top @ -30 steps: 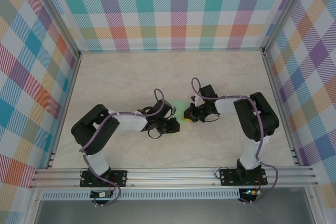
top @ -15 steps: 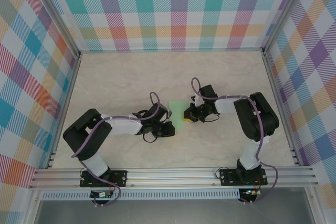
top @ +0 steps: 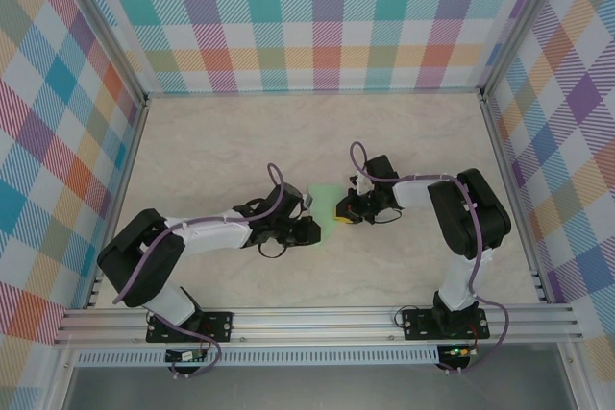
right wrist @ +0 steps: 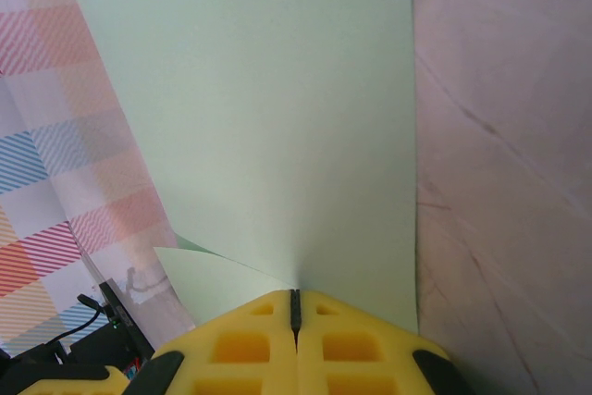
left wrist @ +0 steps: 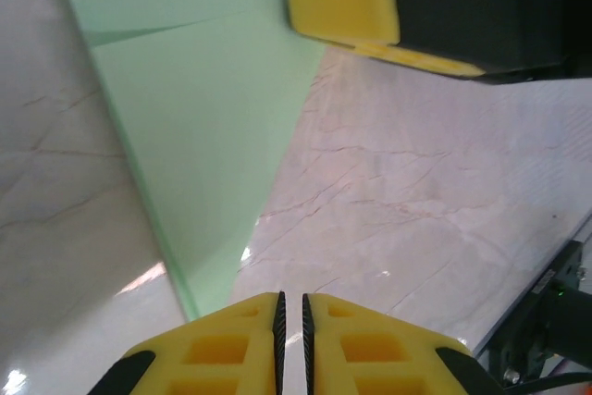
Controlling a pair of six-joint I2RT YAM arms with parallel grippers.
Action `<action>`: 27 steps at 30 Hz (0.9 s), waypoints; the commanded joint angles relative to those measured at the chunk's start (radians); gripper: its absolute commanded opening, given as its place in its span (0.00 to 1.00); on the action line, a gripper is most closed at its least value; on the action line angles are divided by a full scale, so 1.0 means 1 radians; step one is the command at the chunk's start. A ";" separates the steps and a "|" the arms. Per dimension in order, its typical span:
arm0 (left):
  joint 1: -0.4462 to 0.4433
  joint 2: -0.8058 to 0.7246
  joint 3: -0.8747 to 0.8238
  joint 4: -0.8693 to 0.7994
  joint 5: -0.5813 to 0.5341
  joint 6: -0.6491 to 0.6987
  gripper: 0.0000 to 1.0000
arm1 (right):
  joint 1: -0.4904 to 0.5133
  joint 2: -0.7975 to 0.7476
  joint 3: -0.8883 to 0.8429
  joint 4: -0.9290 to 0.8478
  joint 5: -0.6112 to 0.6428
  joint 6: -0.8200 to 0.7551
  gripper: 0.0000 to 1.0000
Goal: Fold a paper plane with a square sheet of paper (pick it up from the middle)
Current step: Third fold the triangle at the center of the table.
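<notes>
Right tool (right wrist: 295, 295) first: its yellow pads are pressed tight together and the pale green sheet runs straight into the seam between them, so that is a pinch on the paper plane (right wrist: 277, 108). Over to the left tool (left wrist: 291, 307): pads drawn almost together with only a thin slit between them, and nothing visible inside it. The paper's pointed tip comes down just beside that tool's left pad. Whether it touches or slips under, I cannot tell.

From above, the two tools face each other near the middle of the table (top: 423, 141), with the green paper between them and slightly beyond.

My read is that this is mid-fold, with the right side anchoring while the left works the point. The next move looks like the left tool either taking that tip or sweeping along the crease to flatten it. That calls for a light touch, because a hard tug could slide the sheet out of the right pinch.

The paper itself is thin, smooth and light green. A crease crosses it in the left wrist view, it narrows to a sharp point, and a small flap peeks out near the right tool's pads. It is not a finished dart yet.
</notes>
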 commanded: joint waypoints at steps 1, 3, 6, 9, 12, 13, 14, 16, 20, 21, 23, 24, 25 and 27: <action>-0.007 0.083 0.037 0.057 0.072 -0.049 0.15 | 0.001 0.035 -0.003 -0.081 0.083 -0.020 0.05; -0.010 0.123 0.039 0.083 0.091 -0.063 0.16 | 0.001 0.038 -0.002 -0.081 0.084 -0.019 0.05; -0.011 0.144 0.026 0.076 0.083 -0.073 0.16 | 0.000 0.041 -0.002 -0.086 0.084 -0.020 0.05; -0.011 0.136 0.019 -0.006 0.025 -0.058 0.16 | 0.001 0.041 -0.004 -0.085 0.084 -0.021 0.05; -0.010 0.117 -0.010 -0.043 -0.009 -0.053 0.15 | 0.001 0.041 -0.005 -0.086 0.086 -0.024 0.05; -0.011 0.107 -0.022 -0.051 -0.017 -0.054 0.15 | 0.001 0.041 -0.006 -0.088 0.087 -0.024 0.05; -0.011 0.097 -0.034 -0.057 -0.021 -0.054 0.15 | 0.001 0.041 -0.006 -0.088 0.088 -0.024 0.05; -0.012 0.069 -0.062 -0.057 -0.022 -0.054 0.15 | 0.001 0.041 -0.007 -0.091 0.089 -0.024 0.05; -0.011 0.018 -0.101 -0.049 0.016 -0.045 0.15 | 0.001 0.038 -0.006 -0.095 0.094 -0.025 0.05; -0.011 0.005 -0.109 -0.047 0.027 -0.040 0.15 | 0.001 0.038 -0.004 -0.097 0.094 -0.026 0.05; -0.011 -0.017 -0.111 -0.059 0.046 -0.025 0.15 | 0.001 0.036 -0.003 -0.099 0.095 -0.026 0.05; -0.010 -0.030 -0.108 -0.072 0.046 -0.018 0.15 | 0.001 0.035 -0.002 -0.099 0.096 -0.026 0.05; -0.011 -0.046 -0.106 -0.078 0.043 -0.016 0.15 | 0.001 0.034 -0.002 -0.100 0.094 -0.026 0.05; -0.011 -0.082 -0.101 -0.080 0.025 -0.018 0.15 | 0.001 0.031 -0.001 -0.099 0.091 -0.024 0.06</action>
